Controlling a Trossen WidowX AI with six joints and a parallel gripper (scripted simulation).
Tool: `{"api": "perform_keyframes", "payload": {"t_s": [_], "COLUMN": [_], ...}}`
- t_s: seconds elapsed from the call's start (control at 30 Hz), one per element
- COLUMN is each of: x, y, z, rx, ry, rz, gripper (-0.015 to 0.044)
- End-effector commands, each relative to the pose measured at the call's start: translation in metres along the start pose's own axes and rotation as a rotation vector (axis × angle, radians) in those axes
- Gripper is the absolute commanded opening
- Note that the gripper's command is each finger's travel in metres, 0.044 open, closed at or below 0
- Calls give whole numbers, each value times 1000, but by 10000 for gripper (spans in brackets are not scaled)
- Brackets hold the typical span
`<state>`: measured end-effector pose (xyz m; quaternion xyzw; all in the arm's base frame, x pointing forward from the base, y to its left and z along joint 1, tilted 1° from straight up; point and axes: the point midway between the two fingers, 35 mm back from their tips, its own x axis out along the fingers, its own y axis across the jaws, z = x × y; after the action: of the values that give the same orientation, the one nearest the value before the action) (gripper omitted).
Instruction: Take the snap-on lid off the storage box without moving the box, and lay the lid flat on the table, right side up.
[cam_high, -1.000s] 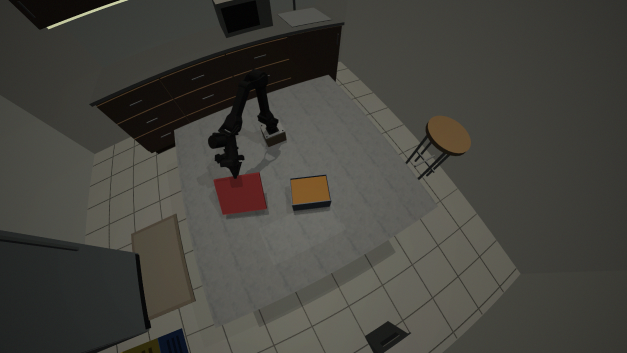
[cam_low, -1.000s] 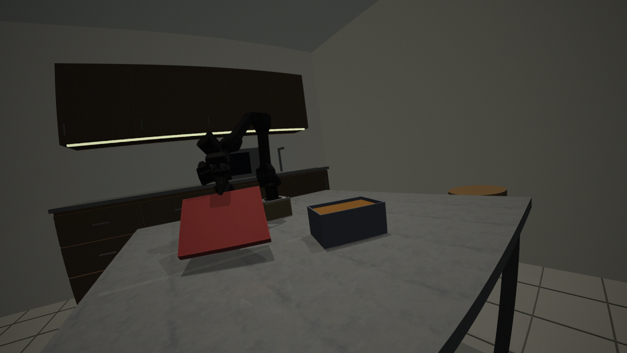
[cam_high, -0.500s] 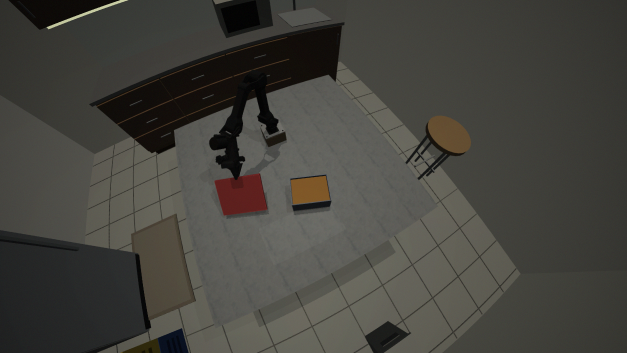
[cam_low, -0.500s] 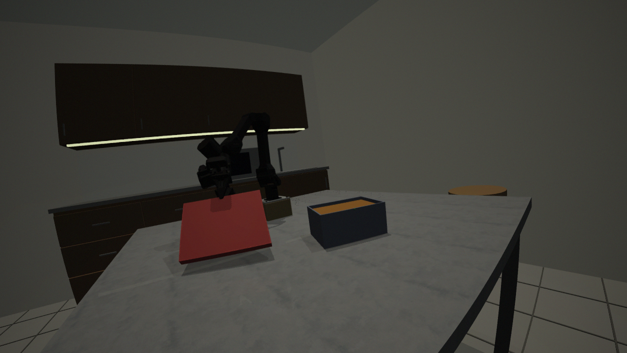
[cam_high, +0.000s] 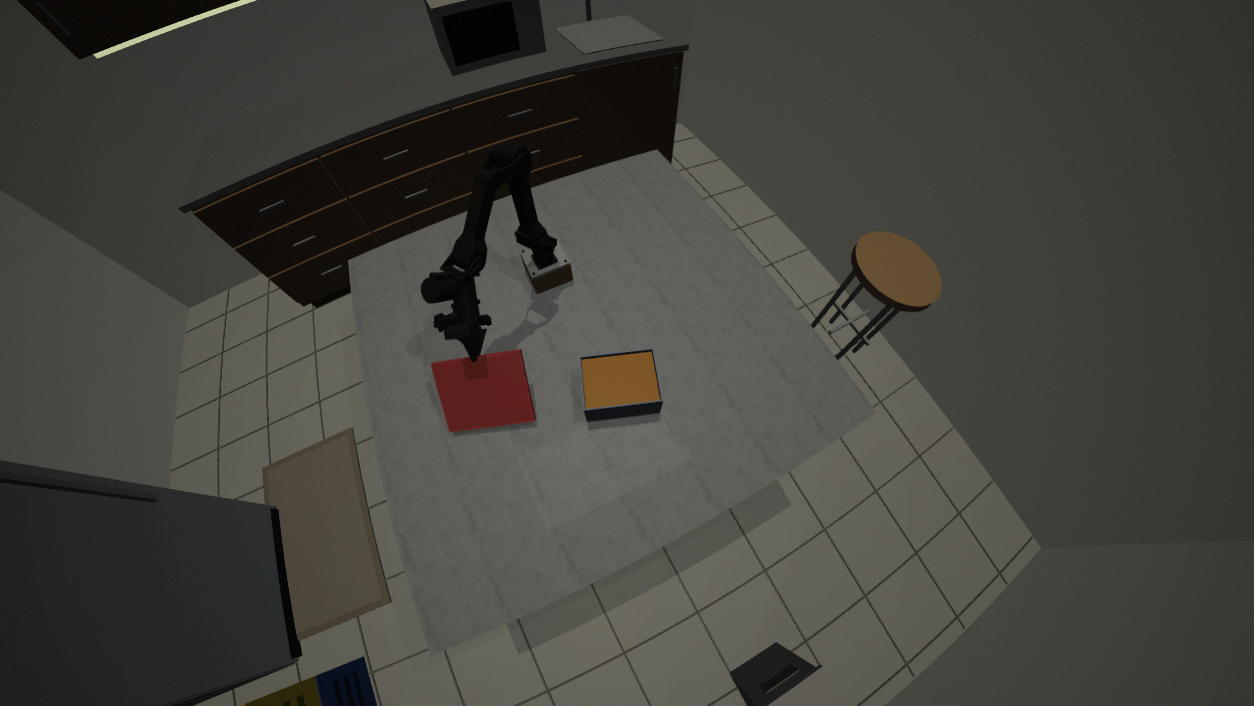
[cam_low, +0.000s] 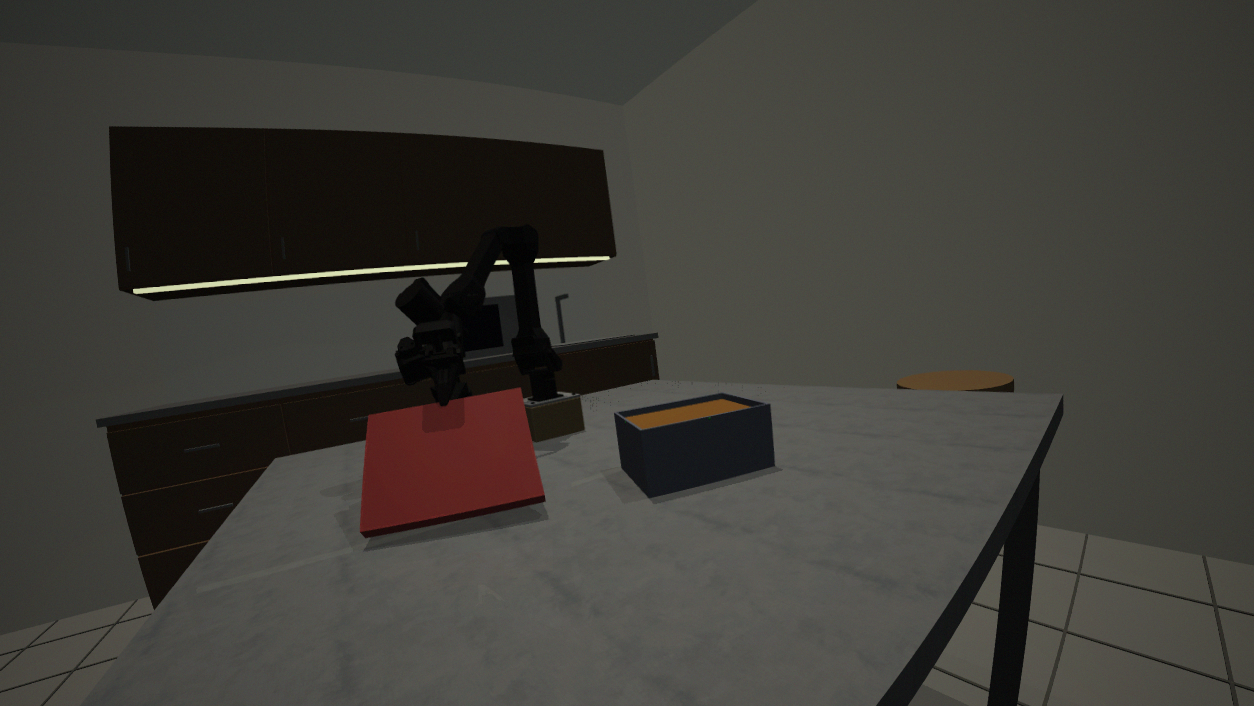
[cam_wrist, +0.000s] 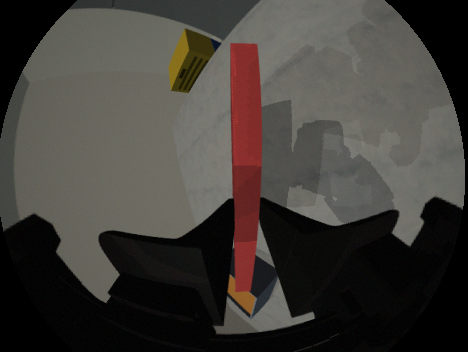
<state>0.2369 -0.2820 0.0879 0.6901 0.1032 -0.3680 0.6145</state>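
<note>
My gripper (cam_low: 443, 399) is clamped on the red lid's (cam_low: 451, 464) rear edge, its front edge at the table (cam_low: 702, 561); it's thin, stiff, light, and an edge pinch suffices.

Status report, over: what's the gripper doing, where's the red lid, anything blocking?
Gripper shut on red lid's far edge. Lid tilted, near edge at or near the table, not flat yet. Box open, standing apart to the side. Nothing in the way.
</note>
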Motion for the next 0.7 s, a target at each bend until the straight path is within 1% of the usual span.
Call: {"api": "perform_keyframes", "payload": {"t_s": [0.0,0.67], "x": [1,12], "y": [0,-12], "z": [0,0], "rx": [-7,-7], "ry": [3,3], "rz": [9,9], "gripper": [0,0]}}
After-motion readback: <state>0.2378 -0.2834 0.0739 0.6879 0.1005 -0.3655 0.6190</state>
